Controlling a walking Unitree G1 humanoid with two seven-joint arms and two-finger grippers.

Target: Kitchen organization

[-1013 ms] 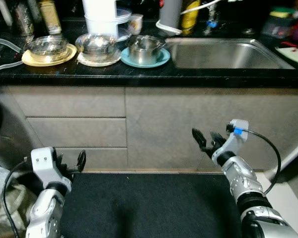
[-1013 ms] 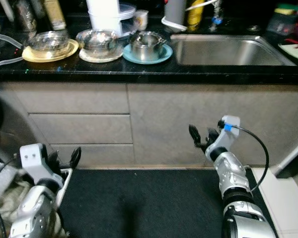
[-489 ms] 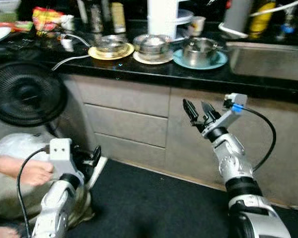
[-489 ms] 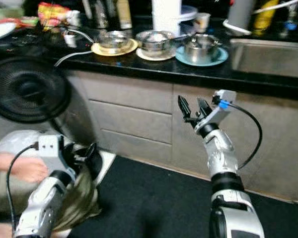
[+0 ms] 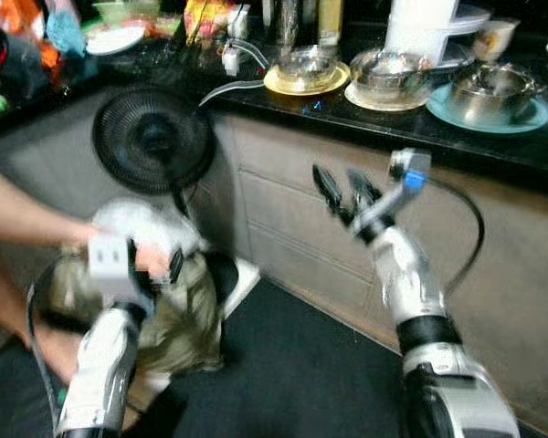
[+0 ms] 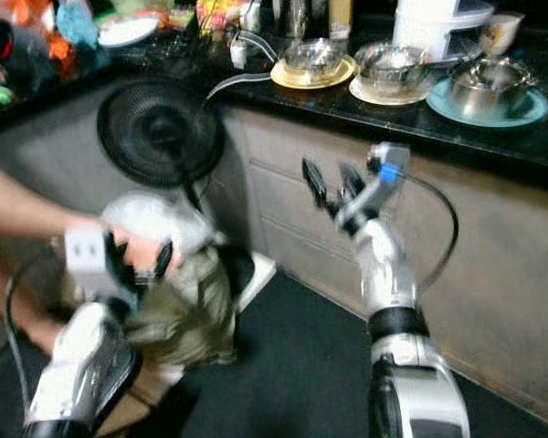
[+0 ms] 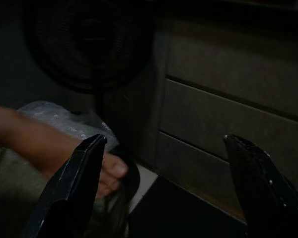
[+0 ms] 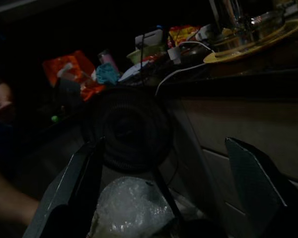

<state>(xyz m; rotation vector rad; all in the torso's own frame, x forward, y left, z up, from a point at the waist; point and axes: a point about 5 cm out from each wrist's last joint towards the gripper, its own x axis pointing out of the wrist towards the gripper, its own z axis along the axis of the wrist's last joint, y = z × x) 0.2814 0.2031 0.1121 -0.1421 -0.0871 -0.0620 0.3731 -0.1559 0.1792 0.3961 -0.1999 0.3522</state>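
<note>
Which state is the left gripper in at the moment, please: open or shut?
Open. In the left wrist view the left gripper has its two black fingers spread wide apart, with nothing between them; the cabinet drawers show through the gap.

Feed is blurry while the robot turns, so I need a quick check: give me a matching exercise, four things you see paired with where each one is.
Things:
1. black fan
2. steel bowl on the teal plate
3. person's foot
4. right gripper

Places:
A. raised in front of the cabinet drawers
B. on the countertop
C. on the floor against the cabinets
D. on the white bag, close to the left gripper

Pairs: 1-C, 2-B, 3-D, 4-A
</note>
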